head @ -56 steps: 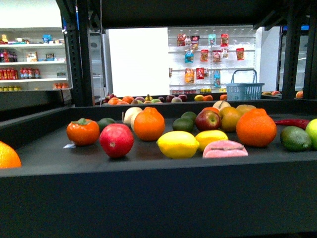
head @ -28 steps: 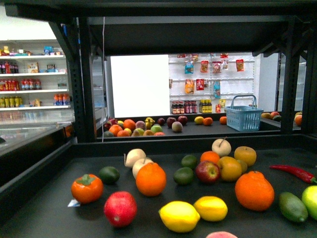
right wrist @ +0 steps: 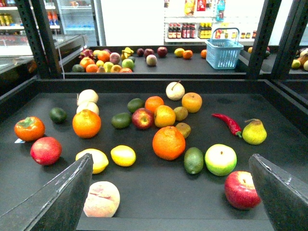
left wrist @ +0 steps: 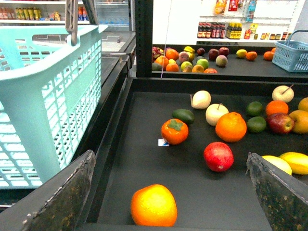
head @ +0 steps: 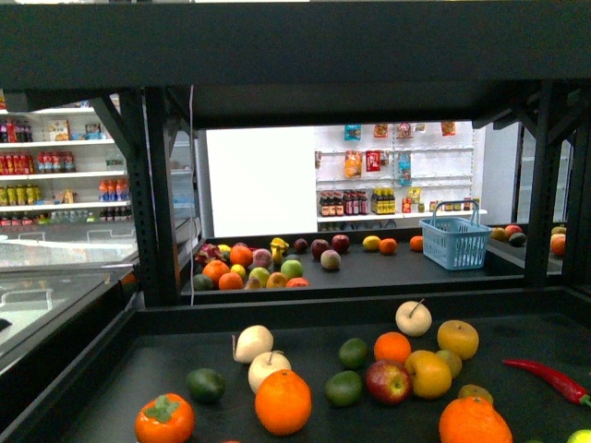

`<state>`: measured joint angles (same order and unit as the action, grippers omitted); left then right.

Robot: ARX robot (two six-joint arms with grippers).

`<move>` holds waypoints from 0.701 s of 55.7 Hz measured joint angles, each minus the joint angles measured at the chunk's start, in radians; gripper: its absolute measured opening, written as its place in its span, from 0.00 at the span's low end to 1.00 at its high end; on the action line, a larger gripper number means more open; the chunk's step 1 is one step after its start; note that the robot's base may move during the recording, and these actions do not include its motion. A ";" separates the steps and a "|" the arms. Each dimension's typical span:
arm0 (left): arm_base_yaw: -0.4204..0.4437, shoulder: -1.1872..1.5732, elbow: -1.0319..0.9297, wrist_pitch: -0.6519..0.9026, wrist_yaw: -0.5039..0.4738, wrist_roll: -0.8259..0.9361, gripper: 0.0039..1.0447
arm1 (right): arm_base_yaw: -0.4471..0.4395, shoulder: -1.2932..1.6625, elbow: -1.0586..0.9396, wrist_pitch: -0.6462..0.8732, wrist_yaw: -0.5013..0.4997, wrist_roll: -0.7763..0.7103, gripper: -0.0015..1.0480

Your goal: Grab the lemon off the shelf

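Your right hand (right wrist: 171, 166): fingers spread wide, empty, touching nothing. Left hand (left wrist: 171, 155): likewise spread, empty. Both hover at shelf (right wrist: 159, 197) front edge, judged pre-reach, opened to straddle fruit. Lemon (right wrist: 97, 159) lies on deck, just beside golden lemon (right wrist: 123, 155), partly hidden by right finger.

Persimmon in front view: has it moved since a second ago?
No. The persimmon shows lower, yet keeps its spot left of the orange; the camera rose.

Bright, sharp frames; backlit dark overhang.
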<state>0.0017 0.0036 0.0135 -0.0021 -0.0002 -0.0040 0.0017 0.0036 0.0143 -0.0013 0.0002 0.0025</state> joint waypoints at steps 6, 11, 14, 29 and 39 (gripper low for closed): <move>0.000 0.000 0.000 0.000 0.000 0.000 0.92 | 0.000 0.000 0.000 0.000 0.000 0.000 0.93; 0.000 0.000 0.000 0.000 0.000 0.000 0.92 | 0.000 0.000 0.000 0.000 0.000 0.000 0.93; 0.000 0.000 0.000 0.000 0.001 0.000 0.92 | 0.000 0.000 0.000 0.000 0.000 0.000 0.93; 0.000 0.000 0.000 0.000 0.000 0.000 0.92 | 0.000 0.000 0.000 0.000 0.000 0.000 0.93; 0.000 0.000 0.000 -0.001 0.000 -0.003 0.92 | 0.000 0.000 0.000 0.000 0.000 0.000 0.93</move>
<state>0.0017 0.0040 0.0139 -0.0029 0.0002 -0.0074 0.0017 0.0036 0.0143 -0.0013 -0.0002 0.0025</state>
